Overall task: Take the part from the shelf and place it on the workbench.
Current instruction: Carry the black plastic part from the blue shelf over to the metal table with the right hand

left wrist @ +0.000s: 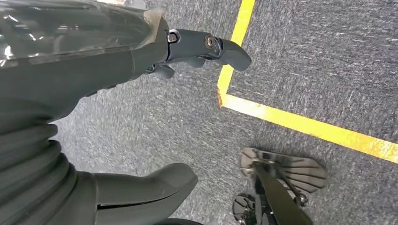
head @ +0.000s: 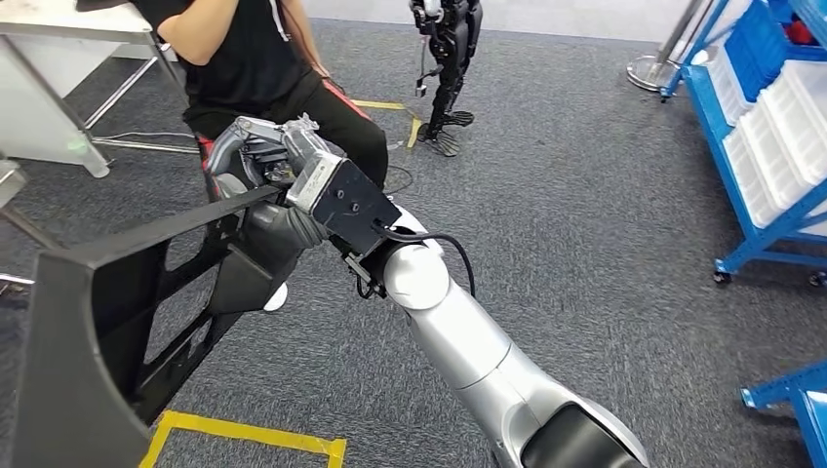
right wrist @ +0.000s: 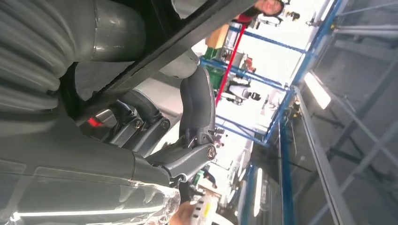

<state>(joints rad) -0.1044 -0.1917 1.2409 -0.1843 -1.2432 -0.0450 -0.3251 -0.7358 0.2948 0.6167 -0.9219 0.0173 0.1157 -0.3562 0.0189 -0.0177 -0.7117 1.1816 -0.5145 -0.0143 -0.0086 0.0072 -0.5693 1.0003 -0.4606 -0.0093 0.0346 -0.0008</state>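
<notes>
Large black part (head: 88,341) held off the grey carpet floor (head: 605,244) at the head view's lower left, its thin upper bar clasped by the right hand (head: 268,166), fingers (right wrist: 197,112) curled around the bar, left hand (left wrist: 155,108) hung over the carpet, fingers apart, nothing held

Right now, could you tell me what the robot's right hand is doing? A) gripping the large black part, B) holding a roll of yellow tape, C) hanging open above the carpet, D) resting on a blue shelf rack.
A: in the head view the right hand is closed around the upper edge of the large black part, while the blue shelf rack stands far off to the side.
</notes>
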